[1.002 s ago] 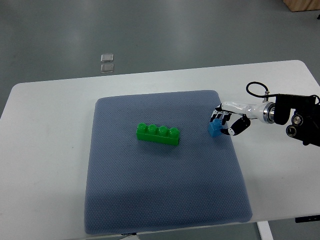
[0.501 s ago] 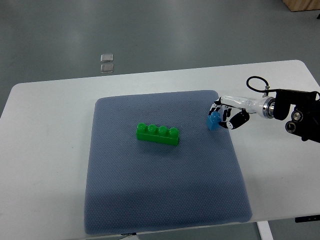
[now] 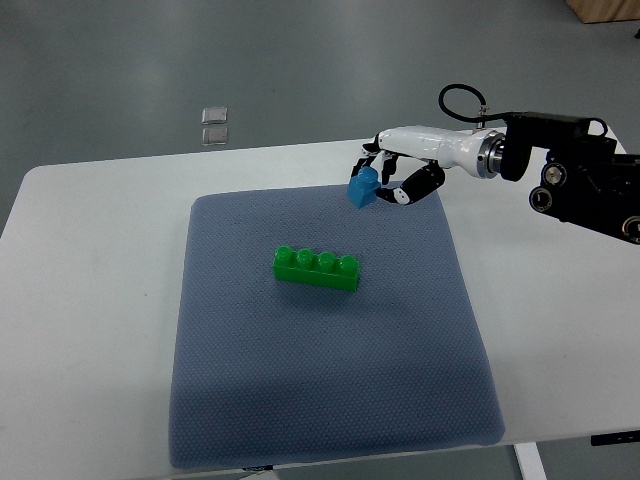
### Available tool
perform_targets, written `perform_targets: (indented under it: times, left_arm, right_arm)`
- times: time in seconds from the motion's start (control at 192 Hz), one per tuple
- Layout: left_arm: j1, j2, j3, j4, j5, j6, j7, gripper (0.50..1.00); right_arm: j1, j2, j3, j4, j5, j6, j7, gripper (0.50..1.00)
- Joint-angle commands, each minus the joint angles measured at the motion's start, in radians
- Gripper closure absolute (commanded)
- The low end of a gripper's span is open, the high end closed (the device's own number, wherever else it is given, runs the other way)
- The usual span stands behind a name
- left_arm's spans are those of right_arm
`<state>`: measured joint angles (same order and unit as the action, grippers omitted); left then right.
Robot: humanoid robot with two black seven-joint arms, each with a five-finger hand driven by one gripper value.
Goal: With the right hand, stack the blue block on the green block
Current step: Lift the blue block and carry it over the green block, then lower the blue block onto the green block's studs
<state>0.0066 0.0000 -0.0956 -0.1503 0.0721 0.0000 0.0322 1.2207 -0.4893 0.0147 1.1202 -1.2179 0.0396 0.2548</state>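
In the last second I have lifted the blue block (image 3: pixel 361 189) off the mat (image 3: pixel 330 400) and carried it up and to the left: before, it was sitting at the right border of the mat with my right hand (image 3: pixel 392 181) closing around it, and now it hangs in the air over the far part of the mat, pinched between the curled fingers (image 3: pixel 422 184) and the thumb side of that hand. The block looks a little tilted in the grip, with one corner pointing down, so I judge the hold is firm enough to carry but maybe not square. The green block (image 3: pixel 317 268) has not moved; it lies in the middle of the mat, long side across the picture, four studs up, and it is well apart from the blue one, nearer to me and a bit to the left. This means the pick-up step is done and the transport is on the way, but the stacking itself is not yet started. For the next move I think I must bring the hand toward me and slightly left until the blue block is above the studs, make it level, then lower and press. The risk I see is that a tilted block will catch on a stud and slip. The left arm does not show on the table (image 3: pixel 90 300)
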Motion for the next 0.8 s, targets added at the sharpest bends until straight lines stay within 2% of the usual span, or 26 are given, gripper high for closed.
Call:
perform_targets:
  times: [0.0,0.177,0.329,0.793]
  left_arm:
    - [0.001,0.0,-0.001,0.0,0.0,0.0,0.0,0.5]
    - [0.001,0.0,-0.001,0.0,0.0,0.0,0.0,0.5]
    - [0.0,0.0,0.0,0.0,0.0,0.0,0.0,0.5]
    - [0.001,0.0,0.0,0.0,0.0,0.0,0.0,0.5]
  right_arm:
    - [0.008,0.031,-0.001,0.0,-0.043,0.003,0.035,1.0]
    - [0.01,0.051,-0.039,-0.01,-0.114,0.003,0.109,1.0]
    - [0.022,0.066,-0.064,-0.01,-0.123,0.003,0.138,1.0]
    - [0.022,0.136,-0.093,-0.059,-0.15,0.002,0.147,1.0]
